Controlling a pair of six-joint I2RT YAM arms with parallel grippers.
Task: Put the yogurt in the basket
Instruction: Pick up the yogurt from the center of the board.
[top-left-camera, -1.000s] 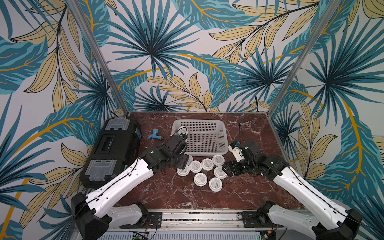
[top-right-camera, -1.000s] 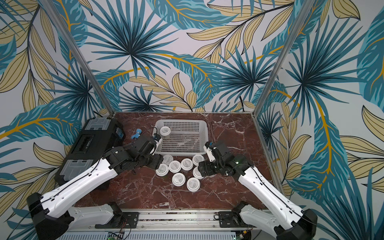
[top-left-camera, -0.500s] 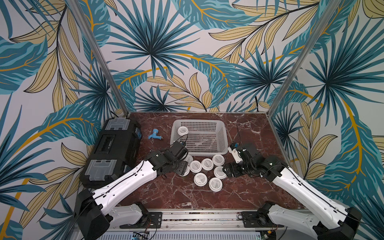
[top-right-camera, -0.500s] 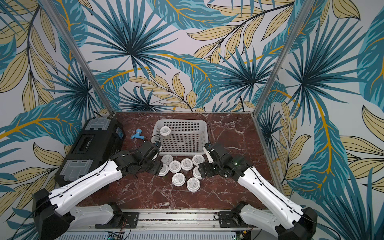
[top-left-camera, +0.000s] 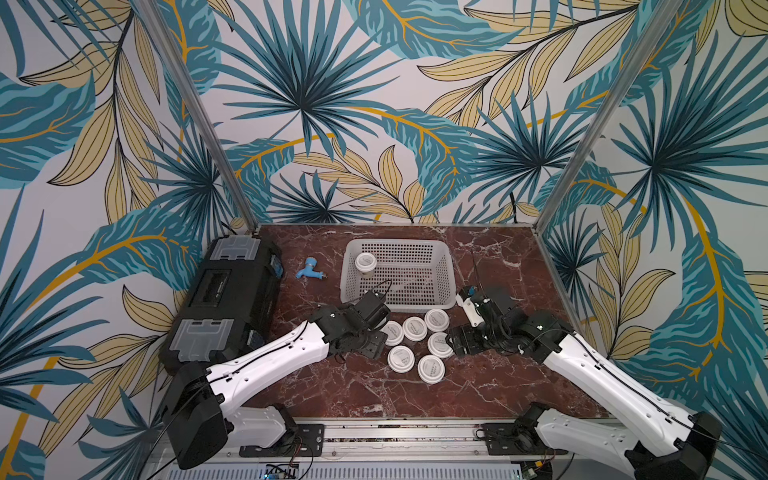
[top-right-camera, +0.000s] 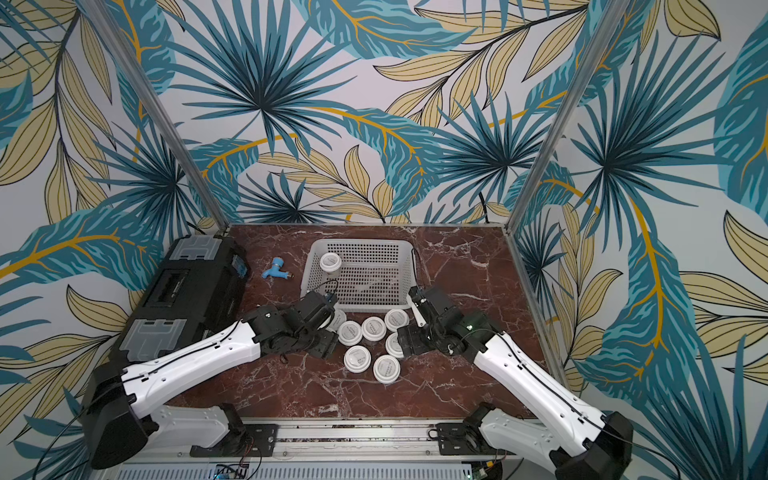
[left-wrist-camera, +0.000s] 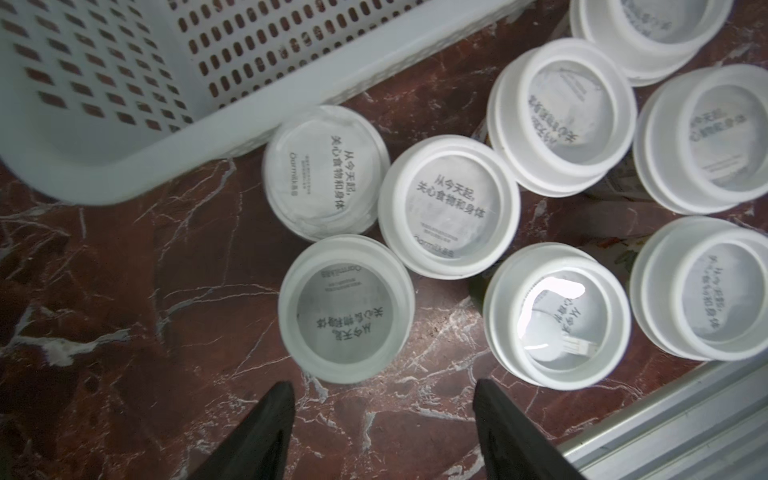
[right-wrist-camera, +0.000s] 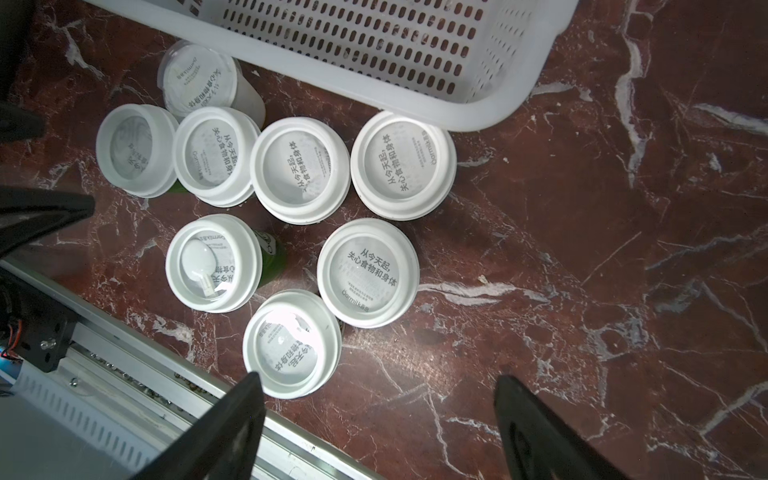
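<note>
I count 9 yogurt cups (top-left-camera: 416, 328) in all. 8 of them crowd the tabletop (top-left-camera: 498, 257) just in front of the basket (top-left-camera: 415, 308), along its near wall. 1 cup (top-left-camera: 365, 262) stands inside the basket, in its far left corner. The 8 outside are packed, most touching a neighbour, so the outer cups block the sides of the inner ones. 1 flat-topped cup (left-wrist-camera: 328, 172) is tucked right against the basket's near left corner, with 2 others pressed to it.

My left hand (left-wrist-camera: 382, 386) is released and empty in front of that corner, jaws apart, with 1 cup (left-wrist-camera: 347, 307) just ahead of its tips. My right hand (right-wrist-camera: 379, 378) is spread wide and holds nothing. It sits in front of the basket's near right corner, with 1 cup (right-wrist-camera: 291, 343) just beside a finger.

Left of the basket lie 1 blue fitting (top-left-camera: 309, 270) and, beyond it, 1 black toolbox (top-left-camera: 232, 291), both well apart from the cups.
</note>
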